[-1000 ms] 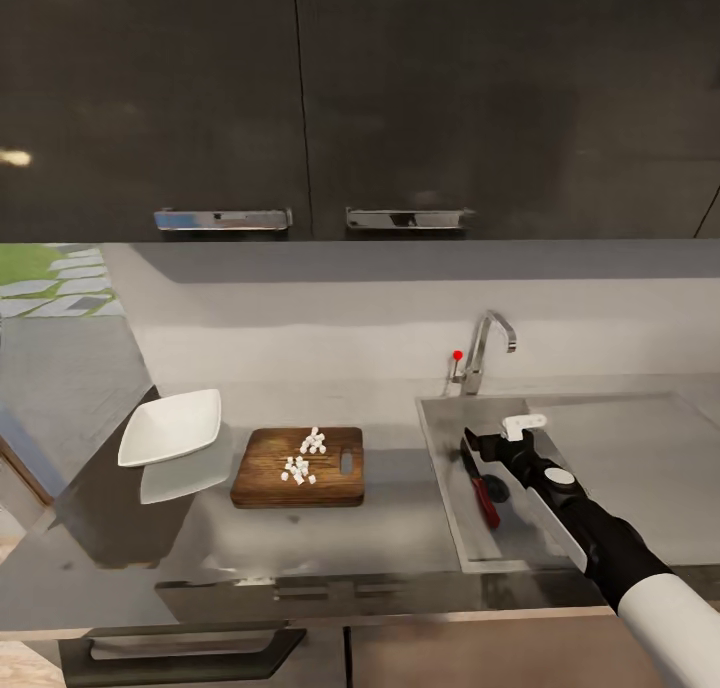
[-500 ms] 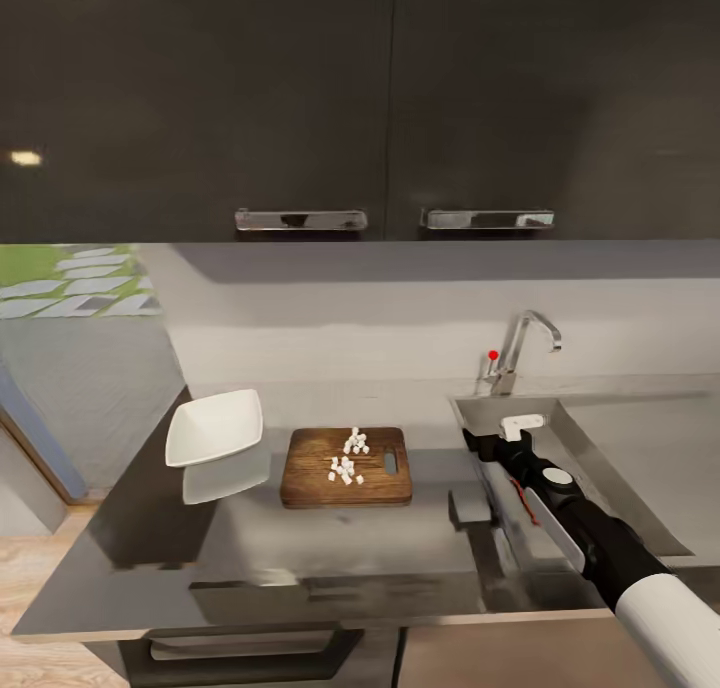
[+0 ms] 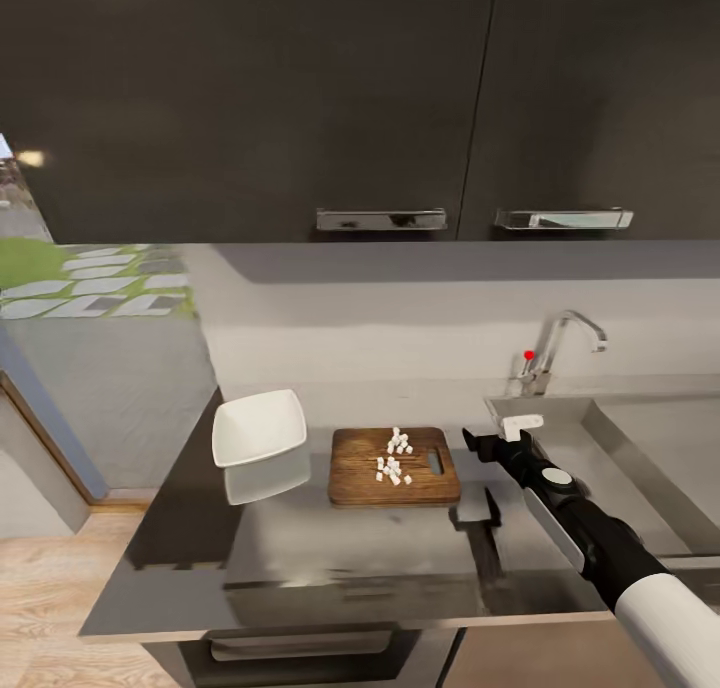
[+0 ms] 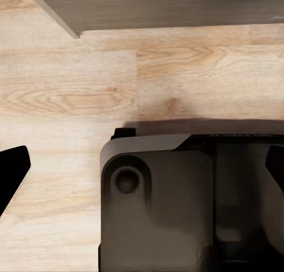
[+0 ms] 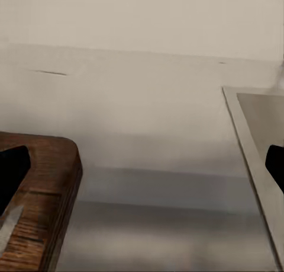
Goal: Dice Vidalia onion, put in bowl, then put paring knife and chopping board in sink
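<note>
The right gripper [image 3: 487,440] is hovering over the countertop [image 3: 330,543] between the board [image 3: 394,466] and the sink [image 3: 640,458], its fingers spread wide and holding nothing. The onion dice [image 3: 394,458] are lying in a small heap on the board, at nine o'clock of the gripper. The bowl [image 3: 259,427] is sitting just beside the board at ten o'clock. The left gripper [image 4: 142,177] is hanging over wooden floor [image 4: 71,88], fingers apart and empty.

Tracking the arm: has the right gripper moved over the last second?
Yes. The right gripper has shifted left, from over the sink, past its left rim, to the countertop beside the chopping board.
</note>
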Available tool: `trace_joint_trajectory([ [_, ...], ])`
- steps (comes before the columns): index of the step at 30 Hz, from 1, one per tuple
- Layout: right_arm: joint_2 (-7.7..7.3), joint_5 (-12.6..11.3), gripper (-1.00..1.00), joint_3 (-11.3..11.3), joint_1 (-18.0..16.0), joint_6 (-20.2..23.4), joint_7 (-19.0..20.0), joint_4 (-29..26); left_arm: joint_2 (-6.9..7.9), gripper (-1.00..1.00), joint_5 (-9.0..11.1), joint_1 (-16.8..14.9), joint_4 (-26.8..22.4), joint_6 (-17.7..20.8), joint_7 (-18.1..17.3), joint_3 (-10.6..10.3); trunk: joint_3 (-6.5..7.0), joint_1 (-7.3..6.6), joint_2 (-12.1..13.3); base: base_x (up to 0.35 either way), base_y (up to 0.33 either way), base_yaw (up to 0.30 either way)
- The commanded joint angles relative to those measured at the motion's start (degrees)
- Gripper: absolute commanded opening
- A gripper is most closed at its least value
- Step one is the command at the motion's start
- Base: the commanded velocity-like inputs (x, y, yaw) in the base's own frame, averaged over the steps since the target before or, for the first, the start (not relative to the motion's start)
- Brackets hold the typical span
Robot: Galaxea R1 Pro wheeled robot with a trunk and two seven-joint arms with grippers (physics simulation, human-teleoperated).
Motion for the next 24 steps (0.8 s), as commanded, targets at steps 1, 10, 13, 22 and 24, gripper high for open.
trace_joint_trajectory([
  [1, -0.07, -0.43, 1.00, 0.19, -0.06, 0.23, -0.23, -0.10, 0.05, 1.00, 0.59, -0.06, 0.01, -0.16, 0.44, -0.49, -0.13, 0.04, -0.13, 0.000, 0.301, 0.000],
  [10, 0.01, -0.50, 1.00, 0.19, -0.06, 0.23, -0.23, -0.10, 0.05, 1.00, 0.59, -0.08, 0.06, -0.16, 0.42, -0.49, -0.13, 0.04, -0.13, 0.000, 0.123, 0.000],
  [13, 0.30, -0.68, 1.00, 0.19, -0.06, 0.23, -0.23, -0.10, 0.05, 1.00, 0.59, -0.05, 0.09, -0.16, 0.40, -0.49, -0.13, 0.04, -0.13, 0.000, 0.009, 0.000],
  [22, 0.47, -4.64, 1.00, 0.14, -0.06, 1.07, -0.23, -0.02, 0.03, 1.00, 0.59, -0.07, 0.14, -0.16, 0.42, -0.49, -0.39, 0.04, -0.13, 0.000, 0.006, 0.000],
  [24, 0.47, -4.75, 1.00, 0.12, -0.06, 1.25, -0.23, -0.02, 0.02, 1.00, 0.59, -0.11, 0.17, -0.16, 0.43, -0.49, -0.50, 0.04, -0.13, 0.000, 0.000, -0.002],
])
